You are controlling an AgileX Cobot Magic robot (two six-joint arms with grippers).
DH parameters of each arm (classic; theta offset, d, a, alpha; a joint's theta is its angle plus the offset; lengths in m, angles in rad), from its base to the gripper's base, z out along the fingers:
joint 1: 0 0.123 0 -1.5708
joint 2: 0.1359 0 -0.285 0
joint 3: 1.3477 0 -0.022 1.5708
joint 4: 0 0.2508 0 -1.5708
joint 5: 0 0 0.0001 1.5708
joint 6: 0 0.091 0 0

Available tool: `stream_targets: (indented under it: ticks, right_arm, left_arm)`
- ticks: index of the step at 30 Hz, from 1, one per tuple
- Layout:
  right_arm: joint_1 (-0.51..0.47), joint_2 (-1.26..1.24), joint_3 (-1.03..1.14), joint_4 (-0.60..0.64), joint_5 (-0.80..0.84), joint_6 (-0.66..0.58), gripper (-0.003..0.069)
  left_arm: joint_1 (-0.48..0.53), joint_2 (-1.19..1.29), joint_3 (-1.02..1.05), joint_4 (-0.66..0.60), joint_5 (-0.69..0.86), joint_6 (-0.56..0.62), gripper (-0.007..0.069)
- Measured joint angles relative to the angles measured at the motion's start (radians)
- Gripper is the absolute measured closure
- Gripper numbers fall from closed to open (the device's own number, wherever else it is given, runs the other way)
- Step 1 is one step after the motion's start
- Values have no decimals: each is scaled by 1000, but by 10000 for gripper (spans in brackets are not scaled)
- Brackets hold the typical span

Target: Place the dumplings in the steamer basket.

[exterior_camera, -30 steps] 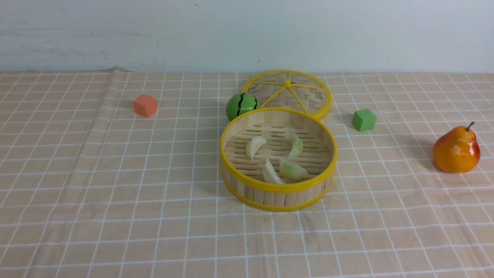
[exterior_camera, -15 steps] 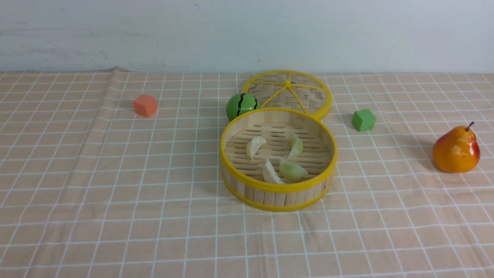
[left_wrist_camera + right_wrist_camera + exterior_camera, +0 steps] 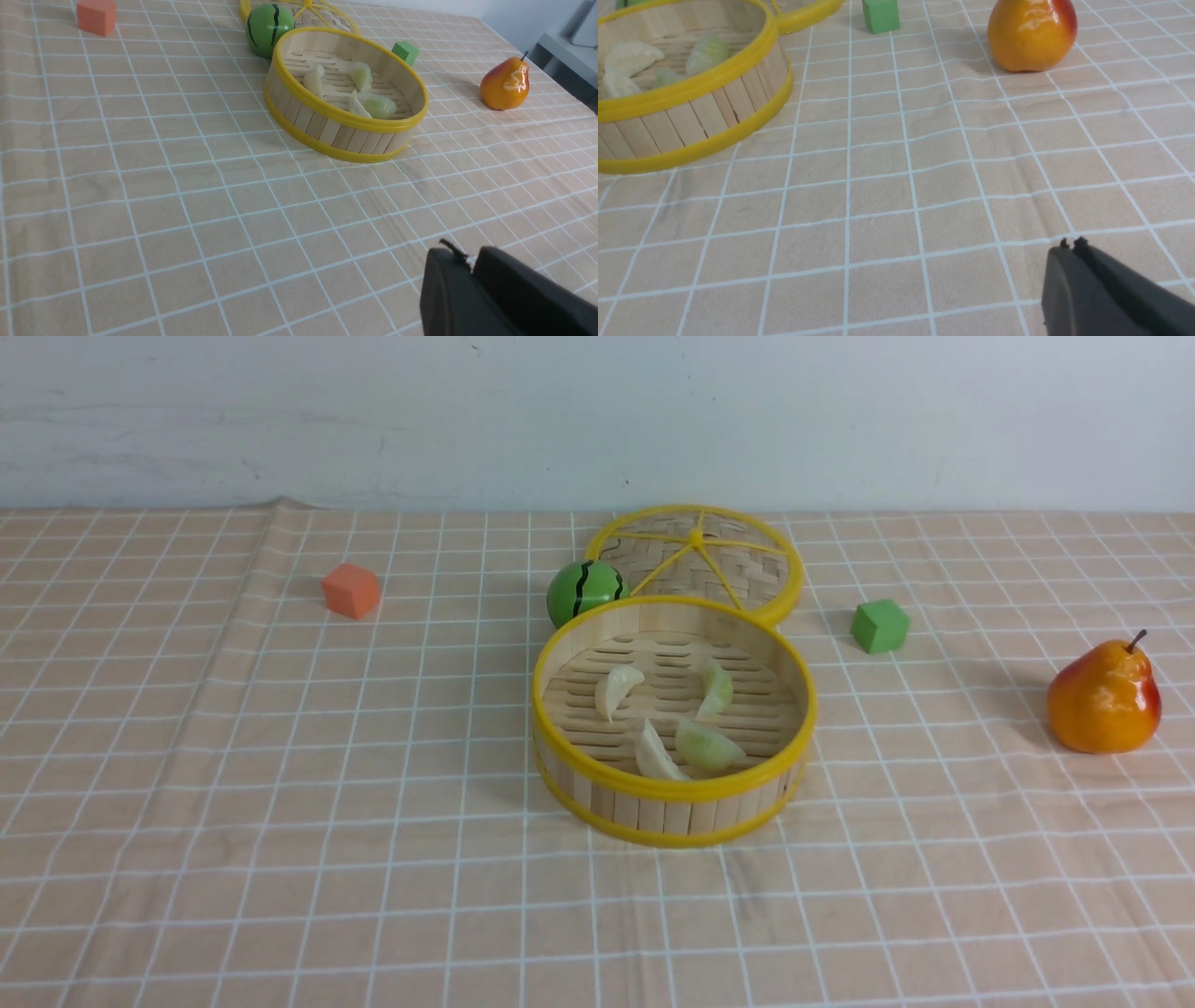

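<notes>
The steamer basket [image 3: 674, 791] stands mid-table, round, with yellow rims and bamboo slats. Several pale dumplings [image 3: 618, 691] lie on its slatted floor, two towards the back and two near the front wall. The left wrist view shows the same basket [image 3: 343, 135] with the dumplings [image 3: 314, 80] inside. My left gripper [image 3: 472, 262] hovers over bare cloth well short of the basket, its black fingers together and holding nothing. My right gripper [image 3: 1070, 247] is shut and empty, over the cloth to the right of the basket [image 3: 691, 119]. Neither arm appears in the front view.
The flat woven lid [image 3: 698, 560] lies behind the basket, touching its rim. A green striped ball [image 3: 584, 590] sits at the basket's back left. An orange cube [image 3: 352, 590] is far left, a green cube [image 3: 879, 625] to the right, a pear [image 3: 1104, 698] far right.
</notes>
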Motion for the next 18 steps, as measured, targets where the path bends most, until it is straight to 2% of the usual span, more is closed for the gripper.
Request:
stream_targets:
  ticks: [18]
  right_arm:
    - [0, 0, 0, 6, 2, 0, 669]
  left_arm:
    - [0, 0, 0, 0, 0, 0, 533]
